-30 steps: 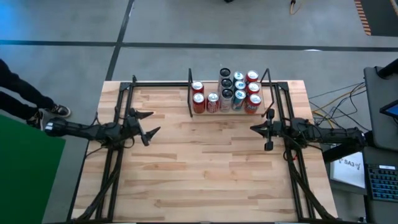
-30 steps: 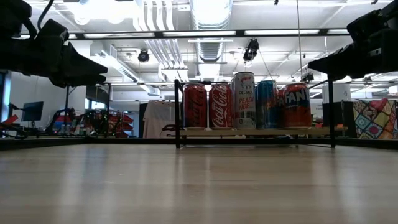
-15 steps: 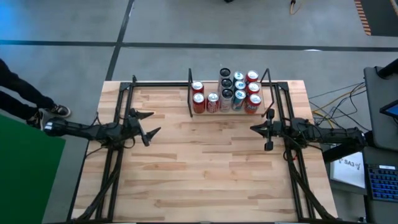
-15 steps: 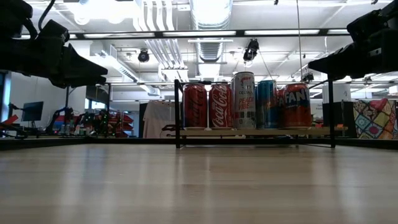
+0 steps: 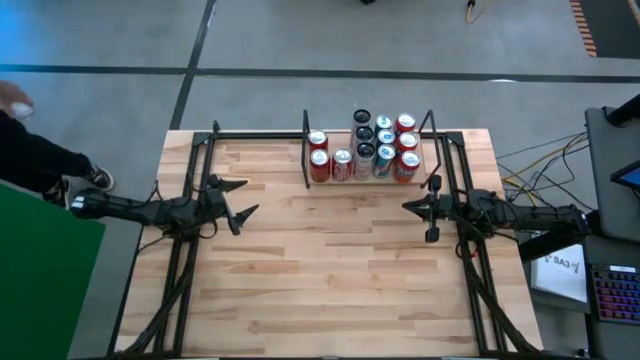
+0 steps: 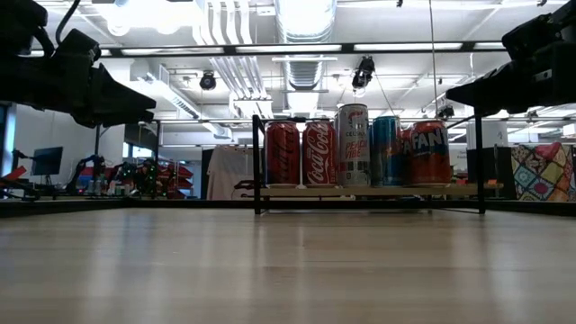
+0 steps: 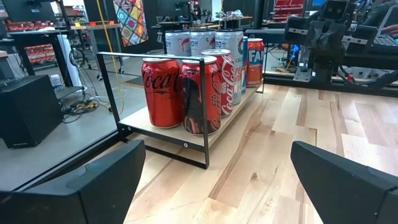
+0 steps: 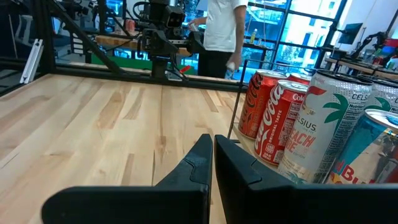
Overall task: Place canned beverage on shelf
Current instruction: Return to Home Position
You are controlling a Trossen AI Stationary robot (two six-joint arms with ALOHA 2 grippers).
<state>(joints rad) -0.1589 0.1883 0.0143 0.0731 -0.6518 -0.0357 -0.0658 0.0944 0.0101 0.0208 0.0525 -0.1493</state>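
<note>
The shelf (image 5: 306, 160), a small light-wood board in a black metal frame, stands at the table's far edge, right of the middle. Several canned beverages (image 5: 363, 150) stand upright on it in rows: red cola cans (image 6: 301, 153), a tall silver can (image 6: 352, 144), and blue and orange ones. My left gripper (image 5: 248, 196) hovers level over the table's left side, open, with nothing between its fingers (image 7: 93, 180). My right gripper (image 5: 405, 207) hovers level over the right side, shut (image 8: 213, 140), just near of the shelf's right end.
Bare plank tabletop (image 5: 330, 270) lies between the two arms and toward the near edge. Black arm frames (image 5: 185, 270) (image 5: 480, 280) stand along the left and right sides. A person (image 5: 30, 155) stands off the table's left; a desk with a laptop (image 5: 610, 290) is at the right.
</note>
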